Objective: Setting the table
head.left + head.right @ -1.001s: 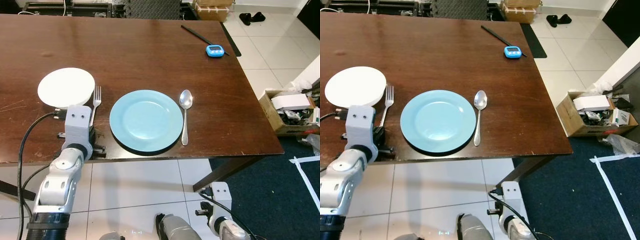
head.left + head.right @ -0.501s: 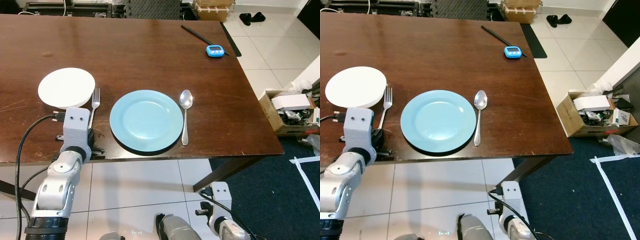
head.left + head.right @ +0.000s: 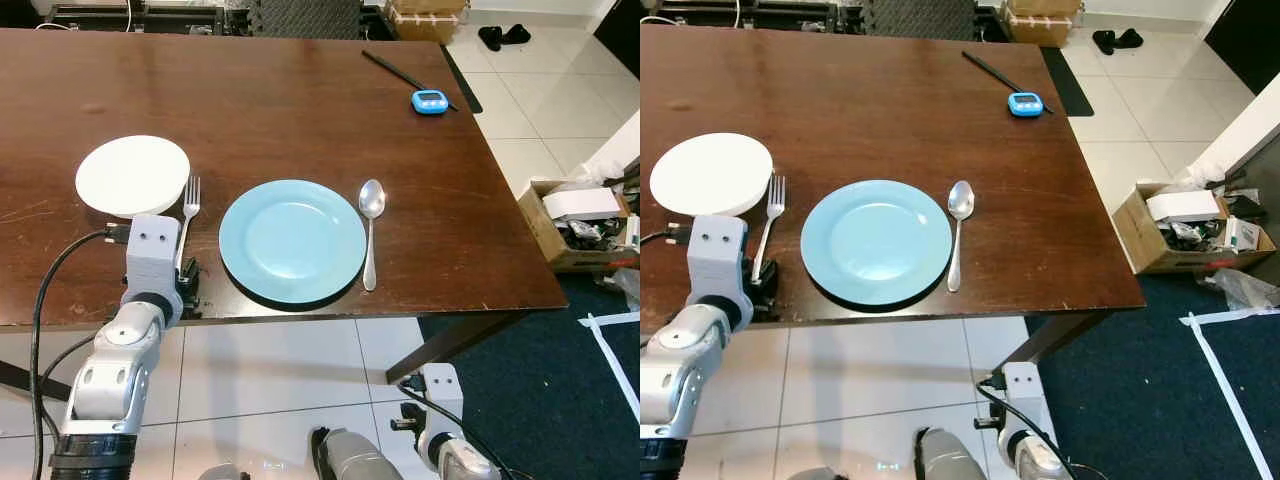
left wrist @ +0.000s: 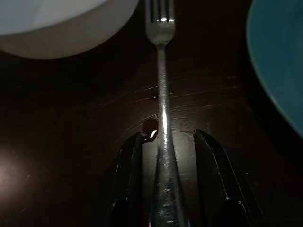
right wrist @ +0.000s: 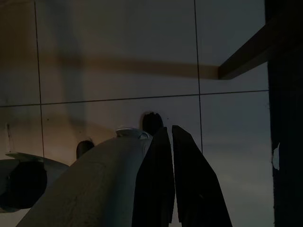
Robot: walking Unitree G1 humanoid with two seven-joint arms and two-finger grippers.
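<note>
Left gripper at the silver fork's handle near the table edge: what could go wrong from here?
1. The left gripper straddles the silver fork, fingers apart; pulling back carelessly could drag the fork off the dark wooden table, whose edge is close.
2. The fork lies tight between the white bowl and the light blue plate; a sideways nudge could knock either.

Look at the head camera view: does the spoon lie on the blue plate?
No, the spoon lies on the bare table, just right of the blue plate.
</note>
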